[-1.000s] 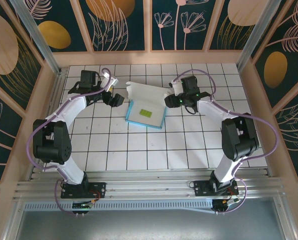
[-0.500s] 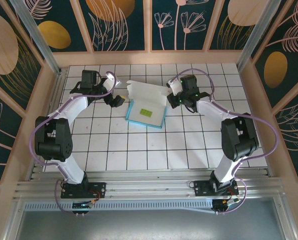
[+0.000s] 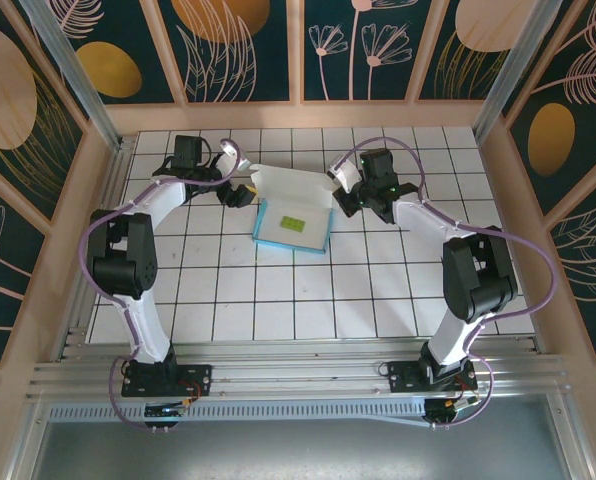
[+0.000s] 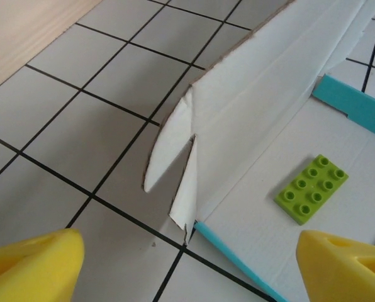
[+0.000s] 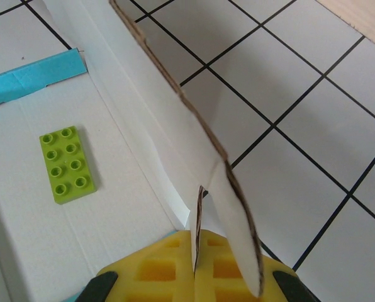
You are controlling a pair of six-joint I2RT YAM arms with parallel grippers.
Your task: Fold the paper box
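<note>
Lying open near the far edge of the table (image 3: 278, 300), about midway across, the paper box (image 3: 314, 232) has its white inside up, 1 long flap (image 3: 296, 184) standing upright along its far side and a green brick (image 3: 294, 225) on its floor. At the flap's right end the right gripper (image 5: 197, 267) is clamped on the small tab. By the flap's left end the left gripper (image 4: 187, 267) hangs with its 2 yellow fingers (image 4: 33, 264) wide apart, nothing gripped.
</note>
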